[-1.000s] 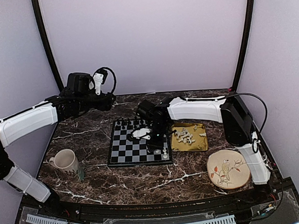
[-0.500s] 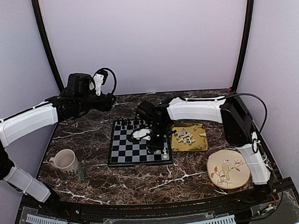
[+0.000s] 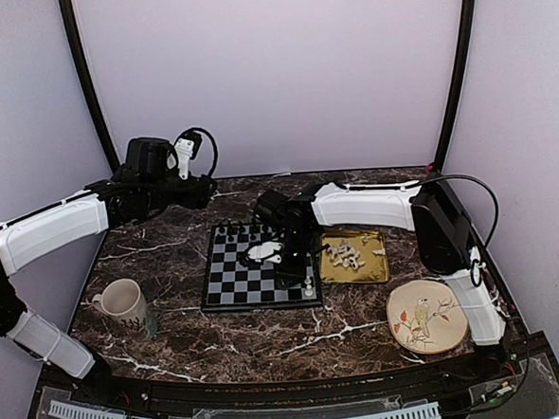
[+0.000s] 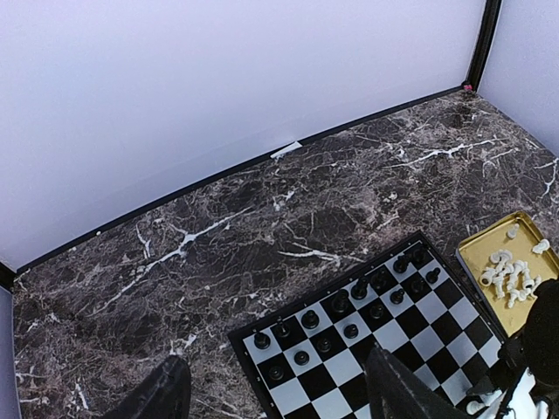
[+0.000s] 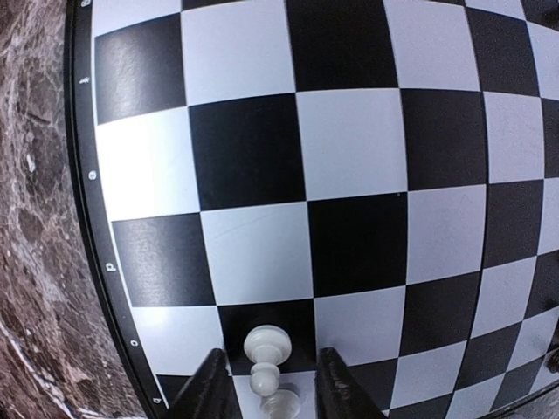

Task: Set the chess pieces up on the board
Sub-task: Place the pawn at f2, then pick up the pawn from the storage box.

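Your right claw (image 5: 271,371) is low over the board (image 5: 349,157), with its jaws a little apart on each side of one white piece (image 5: 265,342). A thin strip of board shows on both sides of the piece, so I judge that the claw holds nothing and the piece rests on its own. It sits close to the rim, on the side of the board that is near you and toward the tray (image 3: 370,266). I cannot tell if the pale shape just below it is its foot or a second piece. The step in hand seems to be to let this piece go. To do it well, open the jaws a little more before you move, then lift straight up, because any sideways drift would push the piece over. Check in the wrist view that it stands inside one square and not on a line. Most of the other white pieces (image 3: 344,255) lie in a loose heap on the tray, just beside the board, so most of the task remains. For the next one, choose a piece at the edge of the heap, apart from the others. The black pieces (image 4: 349,310) stand on the far rows. Your left claw (image 4: 279,375) hangs wide and empty above the far surface (image 3: 168,245), so keep it there.
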Motion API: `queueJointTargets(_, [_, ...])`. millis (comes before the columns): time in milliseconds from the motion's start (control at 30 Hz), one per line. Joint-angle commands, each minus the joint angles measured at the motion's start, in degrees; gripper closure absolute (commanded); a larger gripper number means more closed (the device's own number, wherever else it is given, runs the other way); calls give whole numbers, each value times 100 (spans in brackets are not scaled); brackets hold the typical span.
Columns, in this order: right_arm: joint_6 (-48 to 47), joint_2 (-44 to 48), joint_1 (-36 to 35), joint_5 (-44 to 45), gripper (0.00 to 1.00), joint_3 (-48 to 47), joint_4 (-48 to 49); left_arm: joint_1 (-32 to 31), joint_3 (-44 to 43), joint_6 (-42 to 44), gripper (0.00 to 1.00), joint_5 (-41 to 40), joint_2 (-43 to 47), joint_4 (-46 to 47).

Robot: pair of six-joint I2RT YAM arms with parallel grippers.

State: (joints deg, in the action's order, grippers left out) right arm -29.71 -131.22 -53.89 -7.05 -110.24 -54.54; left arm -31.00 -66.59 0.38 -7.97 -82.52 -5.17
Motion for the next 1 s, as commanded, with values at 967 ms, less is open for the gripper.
queueJointTargets(967, [183,2744,2681,-394,70,3858,1677,52,-56,91,32,1872,-294,48])
